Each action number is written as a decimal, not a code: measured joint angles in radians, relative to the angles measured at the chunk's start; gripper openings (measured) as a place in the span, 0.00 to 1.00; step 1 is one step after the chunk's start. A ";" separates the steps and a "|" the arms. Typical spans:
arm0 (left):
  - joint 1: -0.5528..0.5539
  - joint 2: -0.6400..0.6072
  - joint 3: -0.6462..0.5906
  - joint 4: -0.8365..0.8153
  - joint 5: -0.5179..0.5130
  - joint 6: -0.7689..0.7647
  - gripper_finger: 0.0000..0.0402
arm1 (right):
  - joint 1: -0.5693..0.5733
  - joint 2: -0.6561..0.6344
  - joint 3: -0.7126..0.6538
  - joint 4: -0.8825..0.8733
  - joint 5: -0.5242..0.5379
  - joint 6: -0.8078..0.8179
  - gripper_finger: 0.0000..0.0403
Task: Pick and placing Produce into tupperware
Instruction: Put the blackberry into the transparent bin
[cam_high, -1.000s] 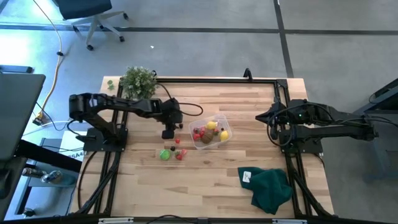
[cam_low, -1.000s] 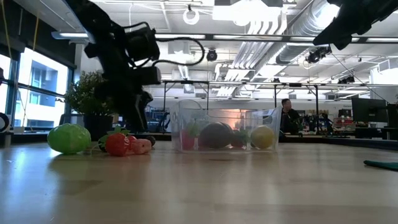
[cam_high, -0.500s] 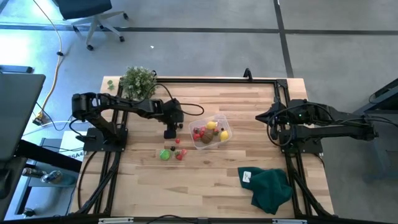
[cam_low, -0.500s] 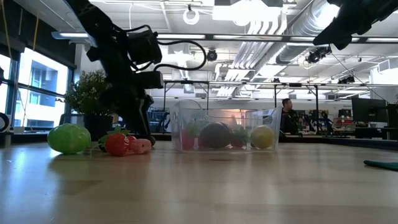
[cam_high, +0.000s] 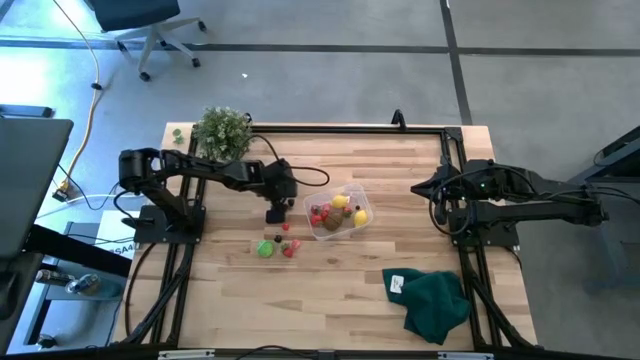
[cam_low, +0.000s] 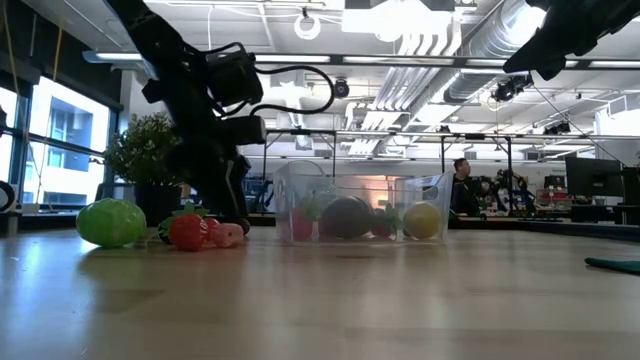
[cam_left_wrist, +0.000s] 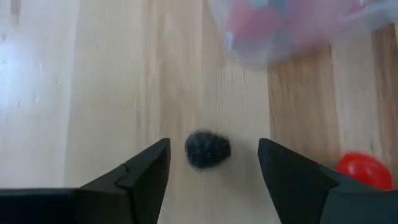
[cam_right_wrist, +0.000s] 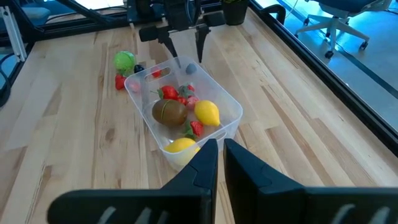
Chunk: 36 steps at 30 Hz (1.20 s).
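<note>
- Left gripper (cam_high: 276, 213) sits a little closer to the tub (cam_high: 362, 224) than a second ago, low over the table (cam_high: 340, 290); it has slid slightly toward the tub's near corner.
- Its jaws are spread wide, with a small dark berry (cam_left_wrist: 208, 149) lying on the wood between the fingers (cam_left_wrist: 144, 168), touching neither.
- The tub's clear corner (cam_left_wrist: 292, 37) shows just beyond the berry; a red piece (cam_left_wrist: 365, 170) lies beside one finger.
- Tub has not moved: mid-table, holding a brown piece (cam_right_wrist: 168, 112), a lemon (cam_right_wrist: 207, 112), another yellow piece (cam_right_wrist: 180, 145) and several red bits (cam_right_wrist: 171, 93).
- Loose produce on the table's front-edge side of the left gripper, unchanged: a bright green ball (cam_high: 264, 249), and red pieces (cam_high: 289, 249) next to it.
- In the low view the green ball (cam_low: 110, 222) and a red piece (cam_low: 187, 232) lie beside the tub (cam_low: 300, 190).
- Right gripper (cam_right_wrist: 221, 152) hovers well away from the tub, same place as before, jaws nearly pressed together, holding nothing.
- Green cloth (cam_high: 435, 300) near the table's front edge, potted plant (cam_high: 222, 130) behind the left arm; neither moved.
</note>
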 joint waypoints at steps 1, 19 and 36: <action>0.000 0.007 0.000 0.015 0.003 0.000 0.59 | 0.000 0.000 0.000 0.000 0.000 0.000 0.05; 0.000 0.010 0.000 0.011 -0.009 0.000 0.52 | 0.000 0.000 0.000 0.000 0.000 0.000 0.05; -0.001 0.012 0.000 0.010 0.013 0.000 0.49 | 0.000 0.000 0.000 0.000 0.000 0.000 0.05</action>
